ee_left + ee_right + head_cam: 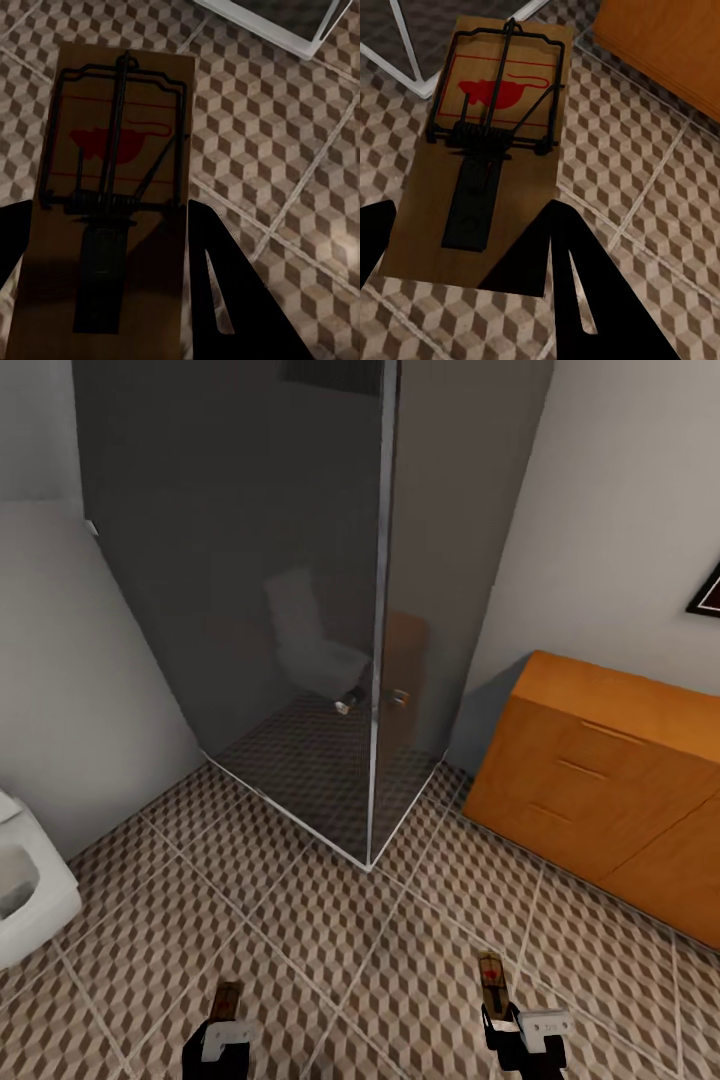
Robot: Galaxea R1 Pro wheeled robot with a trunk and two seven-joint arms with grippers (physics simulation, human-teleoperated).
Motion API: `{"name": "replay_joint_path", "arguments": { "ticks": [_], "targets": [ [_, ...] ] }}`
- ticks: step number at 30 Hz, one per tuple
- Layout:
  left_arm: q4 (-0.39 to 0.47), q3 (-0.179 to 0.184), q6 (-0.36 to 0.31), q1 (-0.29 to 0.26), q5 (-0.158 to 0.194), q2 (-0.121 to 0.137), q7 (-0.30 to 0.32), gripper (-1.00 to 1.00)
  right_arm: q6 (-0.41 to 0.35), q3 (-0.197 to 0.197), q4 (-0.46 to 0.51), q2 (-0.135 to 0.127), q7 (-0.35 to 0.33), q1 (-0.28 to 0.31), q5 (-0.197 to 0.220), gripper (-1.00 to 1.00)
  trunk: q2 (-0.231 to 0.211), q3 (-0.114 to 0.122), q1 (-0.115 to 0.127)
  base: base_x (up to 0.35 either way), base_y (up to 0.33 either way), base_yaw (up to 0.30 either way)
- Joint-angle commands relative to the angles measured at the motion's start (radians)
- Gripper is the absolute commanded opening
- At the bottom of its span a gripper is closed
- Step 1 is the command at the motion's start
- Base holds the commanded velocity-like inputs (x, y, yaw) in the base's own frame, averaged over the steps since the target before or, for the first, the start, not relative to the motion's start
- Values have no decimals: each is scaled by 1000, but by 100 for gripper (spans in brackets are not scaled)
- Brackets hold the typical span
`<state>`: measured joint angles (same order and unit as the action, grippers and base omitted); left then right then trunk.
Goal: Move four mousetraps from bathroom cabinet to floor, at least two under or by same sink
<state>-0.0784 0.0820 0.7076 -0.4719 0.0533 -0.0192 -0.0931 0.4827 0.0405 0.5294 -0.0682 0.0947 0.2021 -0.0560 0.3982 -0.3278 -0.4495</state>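
Observation:
Each gripper holds one mousetrap high over the cube-patterned bathroom floor [330,920]. My left gripper [222,1032] is shut on a wooden mousetrap [227,1000]; in the left wrist view the mousetrap [112,187] lies flat between the dark fingers [225,300], its red mark and wire bar facing up. My right gripper [520,1028] is shut on a second mousetrap [491,975], which the right wrist view shows as a mousetrap [487,150] clamped between the fingers [577,285]. The orange-brown cabinet [600,780] stands to the right, drawers shut. The sink is out of view.
A dark glass shower enclosure [300,610] with a pale metal base frame [368,860] stands straight ahead, its corner pointing at me. A white ceramic fixture [25,890] sits at the left edge. Grey walls lie behind. Open tiles stretch between the enclosure and the grippers.

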Motion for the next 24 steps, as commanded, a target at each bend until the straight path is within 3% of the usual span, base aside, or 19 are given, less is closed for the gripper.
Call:
{"name": "replay_joint_path", "arguments": {
  "ticks": [1, 24],
  "targets": [
    [-4, 8, 6, -2, 2, -1, -8, -100, 2, 4, 0, -1, 5, 0, -2, -100, 2, -2, -1, 0, 0, 289],
    [-4, 8, 6, -2, 2, -1, -8, -100, 0, 4, 0, -1, 5, 1, -2, -100, 2, -2, -1, 0, 0, 289]
  ]
}}
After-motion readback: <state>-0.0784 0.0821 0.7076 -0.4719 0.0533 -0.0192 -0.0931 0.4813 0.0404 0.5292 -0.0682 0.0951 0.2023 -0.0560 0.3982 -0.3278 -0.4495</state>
